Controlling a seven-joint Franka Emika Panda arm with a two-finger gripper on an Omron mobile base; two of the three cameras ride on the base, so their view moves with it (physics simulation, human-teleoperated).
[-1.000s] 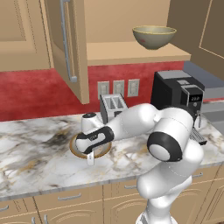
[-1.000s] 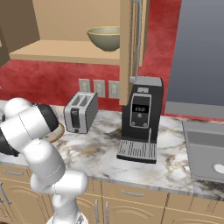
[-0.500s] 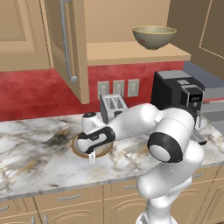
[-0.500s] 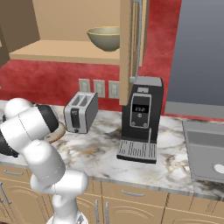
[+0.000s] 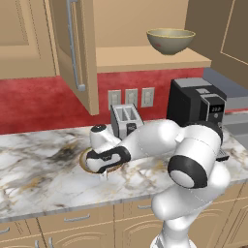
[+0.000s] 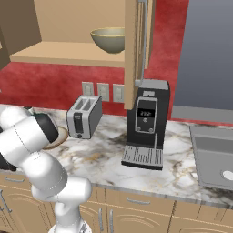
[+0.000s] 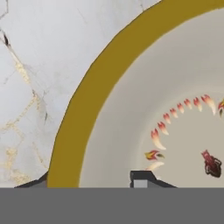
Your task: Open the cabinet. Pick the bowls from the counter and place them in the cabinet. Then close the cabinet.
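The shallow tan-rimmed bowl [image 5: 85, 162] [image 6: 62, 135] [image 7: 83, 109] with a cream, patterned inside lies on the marble counter [image 5: 38, 169] [image 6: 104, 154], left of the toaster. My gripper [image 5: 103, 173] [image 7: 86, 180] points down over the bowl's near edge and is open. One fingertip [image 7: 30, 183] is outside the rim and the other [image 7: 142, 177] inside, with a gap still showing on the inner side. The cabinet [image 5: 72, 48] [image 6: 136, 45] stands open, and the deeper olive-yellow bowl [image 5: 170, 41] [image 6: 109, 40] sits on its shelf.
A silver toaster [image 5: 127, 120] [image 6: 83, 117] stands right behind the bowl. A black coffee machine [image 5: 196, 104] [image 6: 146, 123] is further right, then a sink [image 6: 214, 154]. The open cabinet doors hang out over the counter above the arm.
The fingers have drawn closer together around the bowl's rim. The arm has shifted slightly, and both bowls stay where they were.
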